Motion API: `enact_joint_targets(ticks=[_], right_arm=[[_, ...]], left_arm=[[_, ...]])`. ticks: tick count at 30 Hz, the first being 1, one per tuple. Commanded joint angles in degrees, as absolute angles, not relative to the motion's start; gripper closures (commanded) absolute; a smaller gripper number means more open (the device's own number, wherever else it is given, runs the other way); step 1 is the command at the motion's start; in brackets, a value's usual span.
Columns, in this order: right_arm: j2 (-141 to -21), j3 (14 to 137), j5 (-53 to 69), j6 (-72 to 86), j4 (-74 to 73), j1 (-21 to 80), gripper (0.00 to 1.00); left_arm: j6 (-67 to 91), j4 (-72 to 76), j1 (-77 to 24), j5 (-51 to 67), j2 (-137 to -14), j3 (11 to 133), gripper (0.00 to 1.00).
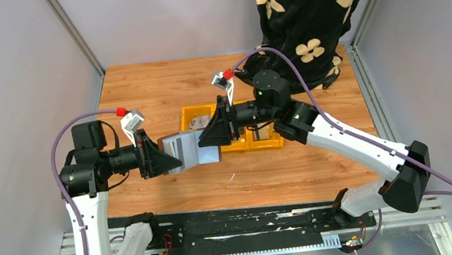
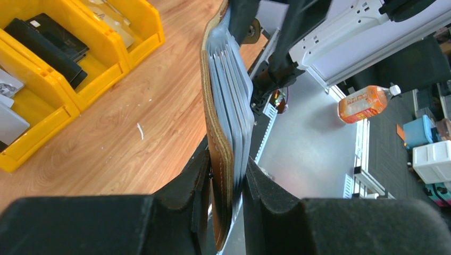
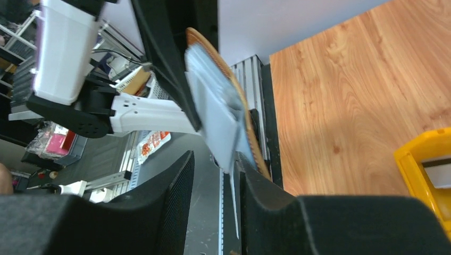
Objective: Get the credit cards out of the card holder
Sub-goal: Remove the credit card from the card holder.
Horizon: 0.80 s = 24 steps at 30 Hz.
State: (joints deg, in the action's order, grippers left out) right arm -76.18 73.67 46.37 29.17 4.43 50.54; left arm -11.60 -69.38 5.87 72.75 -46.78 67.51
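Observation:
The brown leather card holder [image 1: 190,148] hangs in the air between both arms, its grey plastic sleeves fanned open. My left gripper [image 1: 164,161] is shut on its left end; in the left wrist view my gripper [image 2: 234,186] pinches the leather cover and sleeves [image 2: 226,101]. My right gripper [image 1: 212,132] is open at the holder's right end. In the right wrist view its gripper [image 3: 215,175] straddles the sleeve tips [image 3: 215,122]. A thin pale card edge [image 3: 234,204] pokes out of the sleeves, close against one finger [image 3: 255,186]. Black cards [image 2: 48,40] and grey-white cards [image 2: 8,87] lie in the tray.
The yellow three-compartment tray [image 1: 198,109] sits on the wooden table behind the holder, partly hidden by the right gripper. It also shows in the left wrist view [image 2: 64,106]. A black floral cloth [image 1: 307,13] hangs at the back right. A metal rail [image 1: 235,227] runs along the near edge.

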Motion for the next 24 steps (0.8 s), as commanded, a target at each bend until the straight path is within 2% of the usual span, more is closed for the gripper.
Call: enact_joint_targets(ticks=[1,2,6,9,18,24], right_arm=[[-78.6,73.8,43.3,26.0,0.4,52.0,0.64],[-78.9,73.7,42.9,25.9,0.3,52.1,0.62],[-77.6,76.9,39.8,19.5,-6.5,51.9,0.42],[-76.4,82.1,38.7,14.0,-12.3,51.4,0.31],[-76.1,86.6,34.0,4.4,-17.0,50.7,0.18],[-78.4,86.5,47.1,5.6,-14.1,50.8,0.16]], left_arm=[[-11.2,-68.6,6.1,74.1,-46.6,69.9,1.0],[-11.1,-68.6,6.1,74.2,-46.5,70.0,1.0],[-10.8,-68.4,6.1,73.9,-45.7,70.0,1.0],[-11.0,-68.5,6.1,73.7,-45.3,69.5,1.0],[-11.0,-68.5,6.0,74.9,-45.3,69.3,1.0],[-10.9,-68.5,6.1,75.5,-45.3,69.5,1.0]])
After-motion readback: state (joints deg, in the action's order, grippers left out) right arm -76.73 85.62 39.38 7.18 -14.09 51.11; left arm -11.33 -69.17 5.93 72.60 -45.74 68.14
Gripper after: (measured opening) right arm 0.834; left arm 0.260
